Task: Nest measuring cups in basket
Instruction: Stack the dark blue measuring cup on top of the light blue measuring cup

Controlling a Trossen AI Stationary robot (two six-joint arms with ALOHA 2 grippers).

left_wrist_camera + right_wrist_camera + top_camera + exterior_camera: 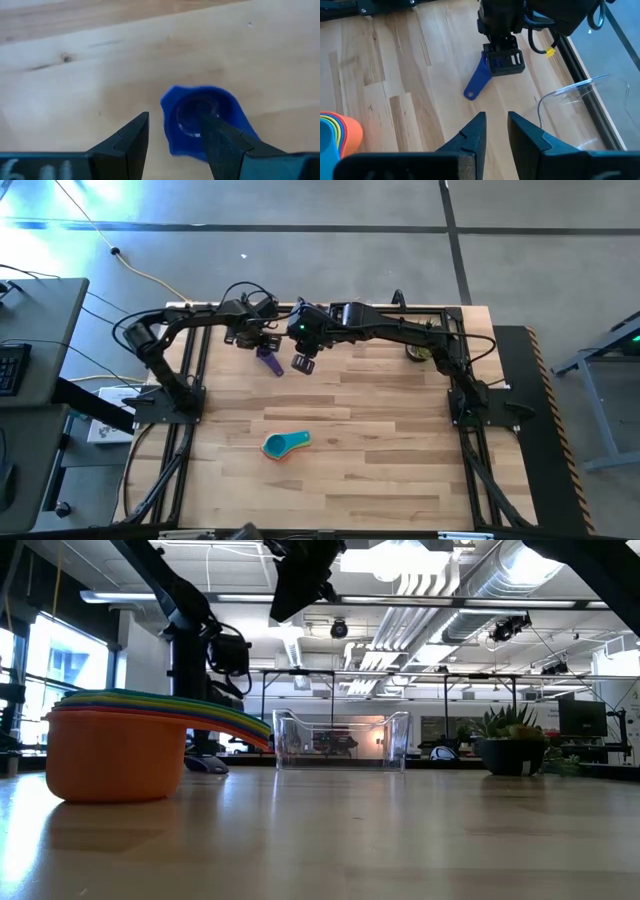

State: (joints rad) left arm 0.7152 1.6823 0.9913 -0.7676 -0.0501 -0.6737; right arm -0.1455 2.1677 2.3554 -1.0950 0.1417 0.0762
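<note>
L gripper hangs low over the blue measuring cup near the far edge of the desk, its fingers spread, one at the bowl rim and the other out over bare wood. Nothing is pinched yet. R gripper waits just beside it, toward the middle of the far edge, fingers drawn close with a narrow gap and nothing between them. The other cups sit stacked, orange outermost, teal on top, well apart toward the near edge. The clear basket stands at the far edge; none of the cups is in it.

Judgement: step in hand is picking up the blue cup. To do it well, L gripper should straddle the bowl wall or handle squarely before closing, since the cup is light and a one-sided touch could skate it across the wood. Keep clear of R gripper nearby.
</note>
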